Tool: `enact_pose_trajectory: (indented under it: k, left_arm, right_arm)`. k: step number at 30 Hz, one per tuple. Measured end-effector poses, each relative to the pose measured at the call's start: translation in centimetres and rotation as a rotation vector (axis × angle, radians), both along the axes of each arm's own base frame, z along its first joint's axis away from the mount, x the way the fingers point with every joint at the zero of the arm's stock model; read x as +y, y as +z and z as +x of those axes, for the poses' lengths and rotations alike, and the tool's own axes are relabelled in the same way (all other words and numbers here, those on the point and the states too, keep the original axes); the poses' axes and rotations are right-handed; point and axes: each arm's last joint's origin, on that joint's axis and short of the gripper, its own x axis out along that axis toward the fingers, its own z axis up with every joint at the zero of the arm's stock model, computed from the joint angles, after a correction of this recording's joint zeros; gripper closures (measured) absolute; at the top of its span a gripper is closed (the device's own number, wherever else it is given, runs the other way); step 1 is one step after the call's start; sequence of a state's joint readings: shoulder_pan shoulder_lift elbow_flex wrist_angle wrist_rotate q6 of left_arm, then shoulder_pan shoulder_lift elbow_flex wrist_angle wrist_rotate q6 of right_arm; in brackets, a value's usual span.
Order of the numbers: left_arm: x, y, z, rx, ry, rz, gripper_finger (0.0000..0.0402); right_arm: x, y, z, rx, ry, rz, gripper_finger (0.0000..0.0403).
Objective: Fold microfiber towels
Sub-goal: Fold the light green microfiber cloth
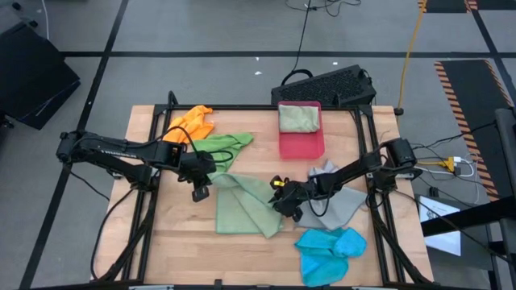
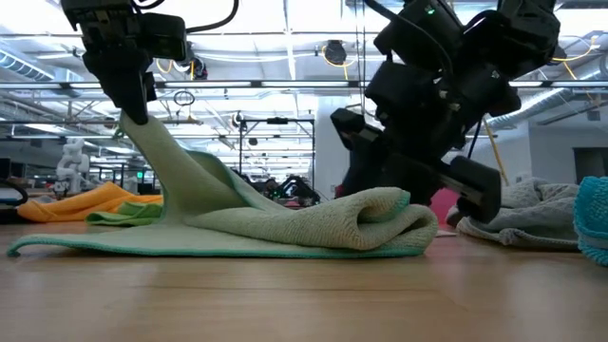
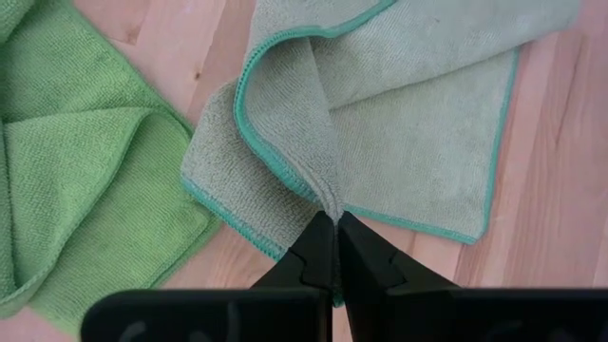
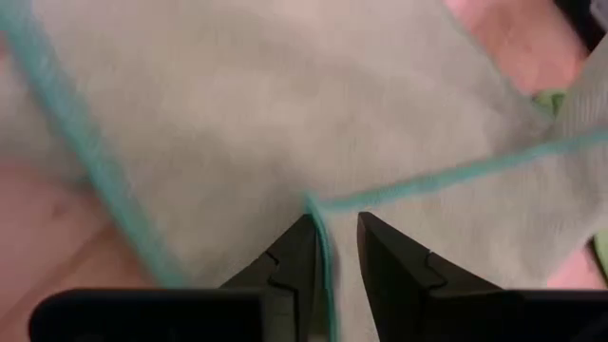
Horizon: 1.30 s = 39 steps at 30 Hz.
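A pale sage green towel (image 1: 242,208) lies mid-table, its right end rolled over in a thick fold (image 2: 385,217). My left gripper (image 1: 200,192) is shut on its left part and holds that above the table. My right gripper (image 1: 280,201) is part open around its right end, low over the wood. An orange towel (image 1: 193,121) and a bright green towel (image 1: 224,145) lie crumpled at the far left. A grey towel (image 1: 343,201) and a blue towel (image 1: 329,251) lie on the right. The pink-red tray (image 1: 301,143) holds a folded sage towel (image 1: 298,118). My left gripper pinches a bunched bit of the towel's teal-hemmed edge (image 3: 328,195) between its two fingertips, slanting down from the table's left. That part is raised, and the cloth runs in a taut slope (image 2: 176,176) down to the table. My right gripper has the towel's teal hem (image 4: 325,223) between its two fingers, at a corner where two hems meet. It comes slanting down from the table's right. That end is folded back over the towel, whose remainder lies on the table.
A black case (image 1: 326,84) sits beyond the table's far edge. Black frame rails (image 1: 153,177) run along the table's left and right sides. Bare wood (image 1: 185,250) shows near the front edge, left of the blue towel.
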<state>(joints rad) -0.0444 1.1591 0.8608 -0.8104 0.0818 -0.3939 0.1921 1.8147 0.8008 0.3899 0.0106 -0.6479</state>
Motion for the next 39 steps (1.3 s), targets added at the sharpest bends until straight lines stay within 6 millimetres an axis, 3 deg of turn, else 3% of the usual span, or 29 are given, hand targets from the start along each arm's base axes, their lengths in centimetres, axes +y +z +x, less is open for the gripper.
enact_pose_trajectory:
  k: [4,9,14,18,23,31,34,39]
  left_arm:
    - [0.0,0.0,0.0,0.000,0.003,-0.001,0.0392]
    - [0.0,0.0,0.0,0.003,0.006,-0.002,0.0392]
    - [0.0,0.0,0.0,0.002,0.006,-0.002,0.0392]
    - [-0.1,0.4,-0.1,-0.006,0.008,-0.035,0.0392]
    - [-0.2,3.3,0.5,-0.103,0.000,-0.063,0.0392]
    - [-0.6,10.2,0.5,-0.277,-0.160,0.075,0.0392]
    - [-0.7,12.2,0.0,-0.310,-0.204,0.123,0.0392]
    - [-1.1,14.1,-0.4,-0.355,-0.235,0.167,0.0392]
  right_arm:
    - [0.1,-0.3,0.3,0.006,0.008,0.013,0.0340]
    - [0.1,-0.2,0.2,0.016,-0.016,0.038,0.0392]
    - [0.0,0.5,0.0,0.020,-0.077,0.058,0.0398]
    - [-0.5,3.5,-0.7,-0.021,-0.219,0.118,0.0400]
    - [-1.3,9.1,-3.3,-0.097,-0.443,0.267,0.0401]
    - [-2.9,16.9,-8.1,-0.299,-0.693,0.862,0.0402]
    - [-3.4,18.9,-9.6,-0.364,-0.724,1.038,0.0402]
    - [-3.7,20.5,-11.3,-0.414,-0.731,1.183,0.0402]
